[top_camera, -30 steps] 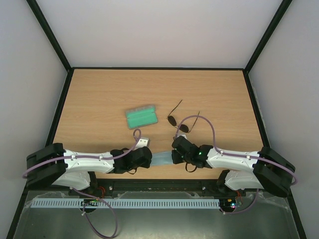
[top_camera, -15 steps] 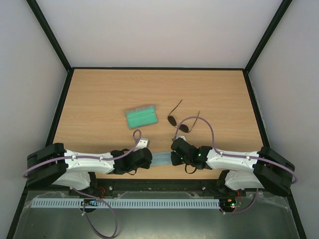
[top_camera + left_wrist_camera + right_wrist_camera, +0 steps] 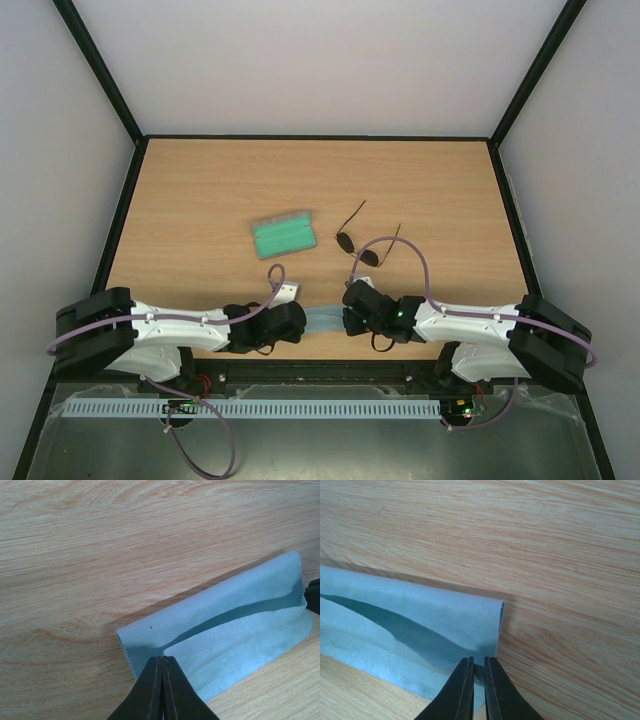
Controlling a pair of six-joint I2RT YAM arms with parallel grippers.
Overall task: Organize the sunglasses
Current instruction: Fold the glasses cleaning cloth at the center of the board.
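The sunglasses (image 3: pixel 357 246) lie open on the table, just beyond my right gripper, with round dark lenses and thin temple arms. The light blue cloth (image 3: pixel 323 321) is stretched between both grippers near the table's front edge, folded over on itself. My left gripper (image 3: pixel 298 318) is shut on the cloth's left corner (image 3: pixel 170 652). My right gripper (image 3: pixel 348 312) is shut on its right corner (image 3: pixel 487 655). The sunglasses do not show in either wrist view.
The grey case with green lining (image 3: pixel 285 234) lies open left of the sunglasses. A small white piece is part of the left gripper. Black frame rails border the wooden table (image 3: pixel 320 180).
Both grippers have hardly moved. Sunglasses and case have not moved.
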